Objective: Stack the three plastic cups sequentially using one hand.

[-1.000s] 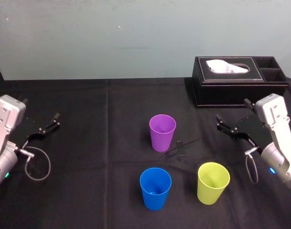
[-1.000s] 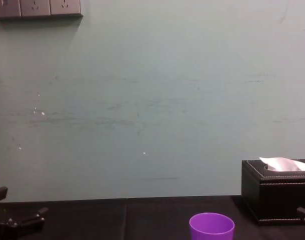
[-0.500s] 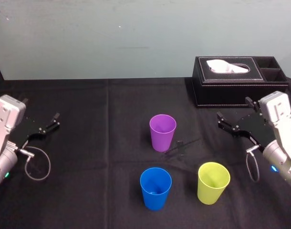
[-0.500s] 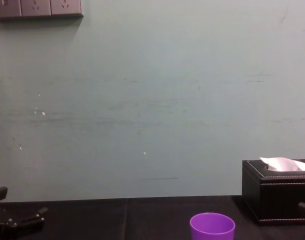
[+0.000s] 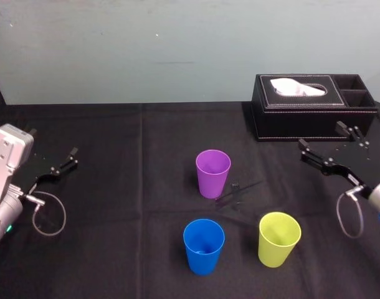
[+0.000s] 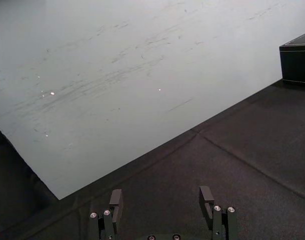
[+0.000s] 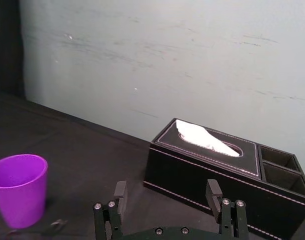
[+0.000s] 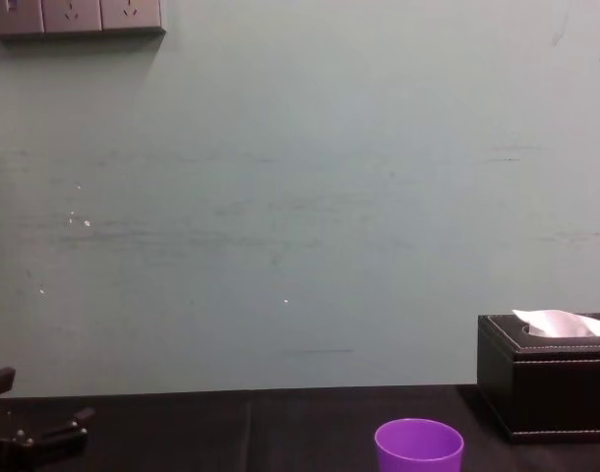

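Upright, smooth tapered purple cup [image 5: 213, 173], blue cup [image 5: 204, 245], yellow-green cup [image 5: 279, 238]; L gripper [image 6: 161, 195], R gripper [image 7: 166, 187] fingers spread.

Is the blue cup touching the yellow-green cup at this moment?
Apart. The head view shows a strip of black tablecloth between the blue cup and the yellow-green cup; both stand upright.
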### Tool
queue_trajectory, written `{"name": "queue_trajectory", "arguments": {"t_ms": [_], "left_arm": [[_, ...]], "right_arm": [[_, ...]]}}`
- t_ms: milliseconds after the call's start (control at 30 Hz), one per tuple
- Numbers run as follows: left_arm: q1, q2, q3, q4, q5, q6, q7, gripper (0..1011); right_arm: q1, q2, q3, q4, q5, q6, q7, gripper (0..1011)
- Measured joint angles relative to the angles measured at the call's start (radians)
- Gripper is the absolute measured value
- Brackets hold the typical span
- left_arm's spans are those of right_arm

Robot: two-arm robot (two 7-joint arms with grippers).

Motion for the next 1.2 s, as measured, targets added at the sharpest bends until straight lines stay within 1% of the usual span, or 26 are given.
{"name": "queue_trajectory", "arguments": {"t_ms": [33, 133, 167, 267, 433, 533, 667, 700, 767, 800, 867, 900, 1100, 1200], "left_arm": [[0.0, 0.0, 0.0, 0.0, 0.0, 0.0, 0.0, 1000], [0.0, 0.0, 0.0, 0.0, 0.0, 0.0, 0.0, 1000], [0.0, 0.0, 0.0, 0.0, 0.0, 0.0, 0.0, 1000], [0.0, 0.0, 0.0, 0.0, 0.0, 0.0, 0.0, 1000], [0.0, 0.0, 0.0, 0.0, 0.0, 0.0, 0.0, 1000], [0.0, 0.0, 0.0, 0.0, 0.0, 0.0, 0.0, 1000], [0.0, 0.0, 0.0, 0.0, 0.0, 0.0, 0.0, 1000], [0.0, 0.0, 0.0, 0.0, 0.0, 0.0, 0.0, 1000], [0.0, 0.0, 0.0, 0.0, 0.0, 0.0, 0.0, 1000], [0.0, 0.0, 0.0, 0.0, 0.0, 0.0, 0.0, 1000], [0.0, 0.0, 0.0, 0.0, 0.0, 0.0, 0.0, 1000], [0.0, 0.0, 0.0, 0.0, 0.0, 0.0, 0.0, 1000], [0.0, 0.0, 0.0, 0.0, 0.0, 0.0, 0.0, 1000], [0.0, 0.0, 0.0, 0.0, 0.0, 0.0, 0.0, 1000]], "right_arm": [[-0.019, 0.012, 0.016, -0.019, 0.018, 0.001, 0.017, 1003], [-0.046, 0.03, 0.038, -0.044, 0.045, 0.002, 0.045, 1002], [-0.063, 0.041, 0.052, -0.06, 0.062, 0.002, 0.064, 1003], [-0.096, 0.065, 0.077, -0.084, 0.09, 0.003, 0.1, 1003], [-0.145, 0.104, 0.112, -0.115, 0.118, -0.008, 0.161, 1003], [-0.184, 0.142, 0.138, -0.135, 0.131, -0.028, 0.22, 1003], [-0.208, 0.171, 0.154, -0.144, 0.139, -0.049, 0.275, 1003], [-0.221, 0.184, 0.162, -0.146, 0.141, -0.063, 0.303, 1003], [-0.234, 0.198, 0.171, -0.149, 0.145, -0.076, 0.332, 1002], [-0.245, 0.209, 0.177, -0.15, 0.149, -0.088, 0.36, 1003], [-0.254, 0.218, 0.181, -0.15, 0.153, -0.096, 0.385, 1003], [-0.262, 0.228, 0.185, -0.15, 0.161, -0.102, 0.414, 1003], [-0.291, 0.257, 0.202, -0.136, 0.196, -0.119, 0.521, 1003], [-0.298, 0.262, 0.206, -0.13, 0.206, -0.123, 0.551, 1003]]}}
